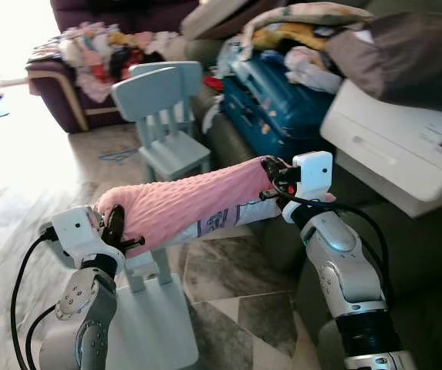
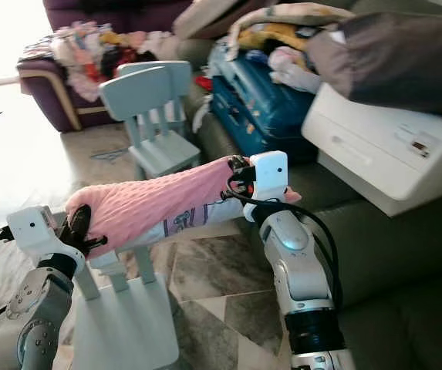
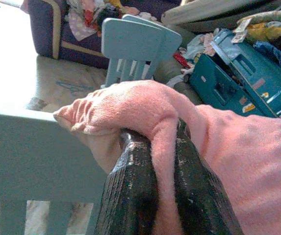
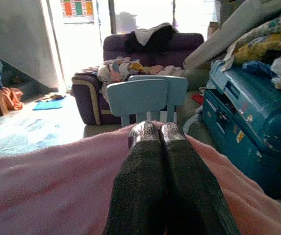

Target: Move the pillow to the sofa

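The pink pillow is already lifted and hangs in the air between both hands, above a small blue chair. The left hand pinches one end of it and the right hand is closed on the other end. It is not yet on the sofa, so I judge that carrying and putting it down remain.

We see the pillow as soft pink cloth, nubbly with raised dots, matt throughout. The left gripper has rough, scuffed black fingers pinching a fold of that cloth. Behind the pillow, the small chairs look like smooth, matt pale-blue plastic. The suitcase beyond them has a hard, slightly glossy teal shell. Below the pillow, the floor shows polished marble-patterned tile.
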You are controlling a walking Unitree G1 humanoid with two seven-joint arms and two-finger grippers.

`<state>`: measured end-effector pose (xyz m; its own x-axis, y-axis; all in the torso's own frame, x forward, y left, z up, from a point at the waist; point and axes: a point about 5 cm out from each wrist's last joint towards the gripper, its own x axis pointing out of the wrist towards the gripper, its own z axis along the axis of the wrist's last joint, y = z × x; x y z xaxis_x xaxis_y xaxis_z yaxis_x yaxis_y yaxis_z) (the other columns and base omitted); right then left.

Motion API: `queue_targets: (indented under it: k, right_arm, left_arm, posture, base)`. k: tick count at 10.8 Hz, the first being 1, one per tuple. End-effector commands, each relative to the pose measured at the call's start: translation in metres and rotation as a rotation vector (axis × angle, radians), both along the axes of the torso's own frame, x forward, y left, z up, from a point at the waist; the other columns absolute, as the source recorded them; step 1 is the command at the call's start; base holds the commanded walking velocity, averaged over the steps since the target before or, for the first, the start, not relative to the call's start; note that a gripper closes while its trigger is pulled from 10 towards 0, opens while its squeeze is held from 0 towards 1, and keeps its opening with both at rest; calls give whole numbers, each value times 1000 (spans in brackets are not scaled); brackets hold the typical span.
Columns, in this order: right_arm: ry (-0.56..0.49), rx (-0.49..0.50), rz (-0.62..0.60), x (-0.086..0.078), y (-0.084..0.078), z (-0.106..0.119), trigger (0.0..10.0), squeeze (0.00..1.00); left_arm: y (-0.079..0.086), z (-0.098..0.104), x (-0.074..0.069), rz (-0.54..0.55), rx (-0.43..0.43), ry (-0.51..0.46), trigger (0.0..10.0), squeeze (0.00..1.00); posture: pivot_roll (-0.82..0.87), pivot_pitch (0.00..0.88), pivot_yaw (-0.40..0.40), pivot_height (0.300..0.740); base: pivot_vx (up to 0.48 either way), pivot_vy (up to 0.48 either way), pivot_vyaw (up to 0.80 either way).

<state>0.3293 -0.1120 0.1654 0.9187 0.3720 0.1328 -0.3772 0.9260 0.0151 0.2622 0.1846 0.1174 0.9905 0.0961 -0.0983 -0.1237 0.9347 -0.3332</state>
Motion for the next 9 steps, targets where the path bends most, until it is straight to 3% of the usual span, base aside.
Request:
queue_targets:
  k: [1,9]
  right_arm:
    - [-43,3,-4,2,-1,10,10000,0]
    - [-42,-2,-4,3,-2,10,10000,0]
  left_arm:
    - [2,6,1,5,3,-18,10000,0]
    - [-3,5,1,-10,-10,-1,10000,0]
  posture:
    - [-232,0,48,740]
    - [-234,0,48,740]
  base:
    - [0,0,0]
    - [0,0,0]
